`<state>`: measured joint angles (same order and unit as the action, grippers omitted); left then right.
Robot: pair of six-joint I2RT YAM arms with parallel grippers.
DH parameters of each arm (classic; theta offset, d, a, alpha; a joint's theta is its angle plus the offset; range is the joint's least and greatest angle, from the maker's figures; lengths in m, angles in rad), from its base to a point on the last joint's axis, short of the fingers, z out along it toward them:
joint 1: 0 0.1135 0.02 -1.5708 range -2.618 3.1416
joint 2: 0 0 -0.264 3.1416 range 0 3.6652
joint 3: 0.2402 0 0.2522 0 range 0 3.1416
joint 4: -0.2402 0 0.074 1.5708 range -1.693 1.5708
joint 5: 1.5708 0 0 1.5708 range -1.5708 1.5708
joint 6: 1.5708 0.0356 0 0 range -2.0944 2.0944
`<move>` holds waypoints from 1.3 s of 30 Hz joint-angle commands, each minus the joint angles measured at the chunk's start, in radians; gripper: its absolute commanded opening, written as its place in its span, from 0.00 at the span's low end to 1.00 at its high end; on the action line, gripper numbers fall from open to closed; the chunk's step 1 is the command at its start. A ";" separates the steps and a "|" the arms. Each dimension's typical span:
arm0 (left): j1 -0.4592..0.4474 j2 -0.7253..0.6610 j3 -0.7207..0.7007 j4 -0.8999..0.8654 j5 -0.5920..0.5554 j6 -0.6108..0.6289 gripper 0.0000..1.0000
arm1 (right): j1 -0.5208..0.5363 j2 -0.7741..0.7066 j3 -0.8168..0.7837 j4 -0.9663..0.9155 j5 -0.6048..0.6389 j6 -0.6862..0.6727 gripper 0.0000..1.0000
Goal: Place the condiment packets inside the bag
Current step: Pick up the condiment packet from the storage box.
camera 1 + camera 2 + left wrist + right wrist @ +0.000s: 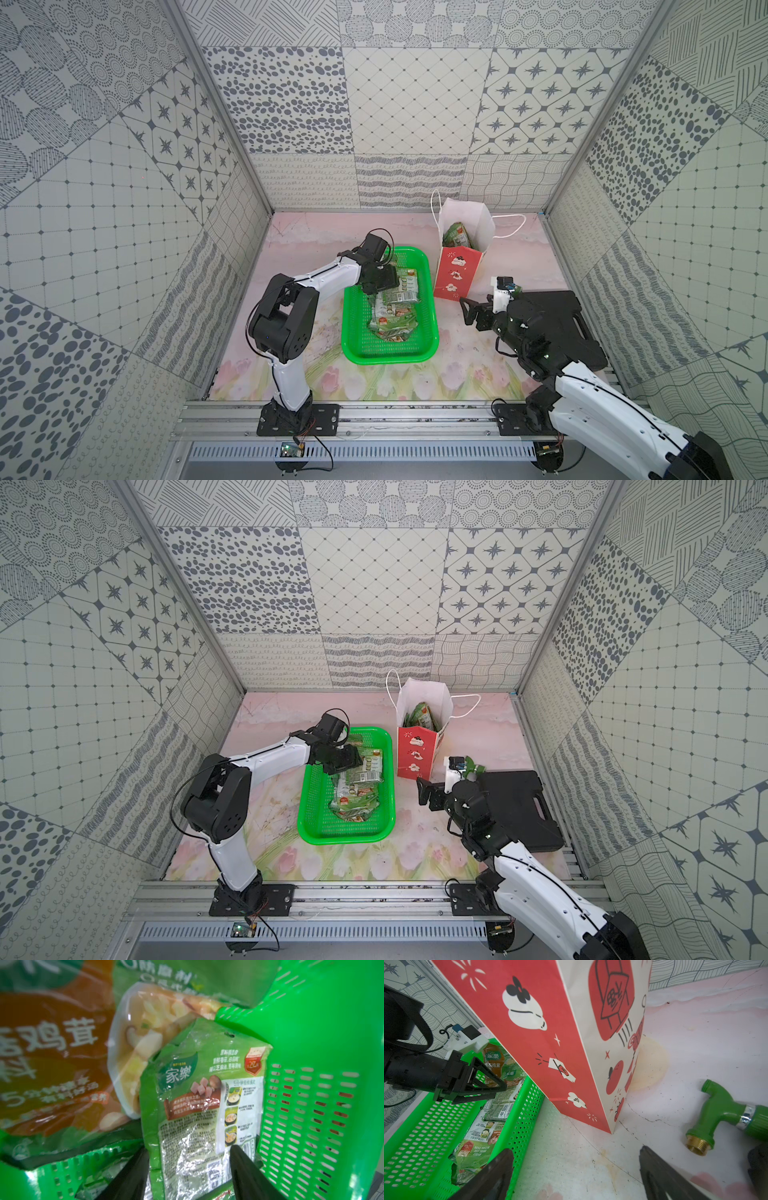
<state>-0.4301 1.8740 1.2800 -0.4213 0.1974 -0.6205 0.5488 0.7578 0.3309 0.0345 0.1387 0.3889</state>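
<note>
Left gripper (189, 1151) is seen inside the green perforated basket (390, 358), at its far end. Its jaws are partly open over a condiment packet (199, 1095). One black finger (137, 1167) is pressed along the packet's edge and the other is set on its printed face, with crinkled foil between them. This packet is leaned against the basket wall, and a larger orange-and-green packet (52, 1053) is seen behind it.

More condiment packets (392, 318) are piled loosely along the middle of the basket in both top views. Several further packets (456, 237) are seen standing inside the bag (455, 274). The bag is set upright on the table (469, 365), just beside the basket's far right corner, with its white cord handles spread outward.

The right gripper (576, 1150) is held low over bare table near the bag's base. Its jaws are spread wide and nothing is grasped. A green tap fitting (720, 1109) with a brass thread is laid on the table beside it. A black case (561, 316) is seen under the right arm.
</note>
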 commanded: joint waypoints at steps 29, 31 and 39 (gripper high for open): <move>0.044 -0.119 -0.168 0.353 0.331 -0.193 0.75 | 0.003 -0.021 0.031 0.016 -0.001 -0.002 0.97; 0.044 -0.152 -0.181 0.375 0.346 -0.211 0.73 | 0.003 -0.023 0.031 0.016 -0.003 -0.002 0.96; 0.045 -0.146 -0.155 0.401 0.415 -0.259 0.55 | 0.003 -0.028 0.032 0.013 -0.001 -0.001 0.97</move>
<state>-0.3882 1.7229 1.1084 -0.1112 0.4969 -0.8158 0.5488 0.7471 0.3328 0.0326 0.1387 0.3889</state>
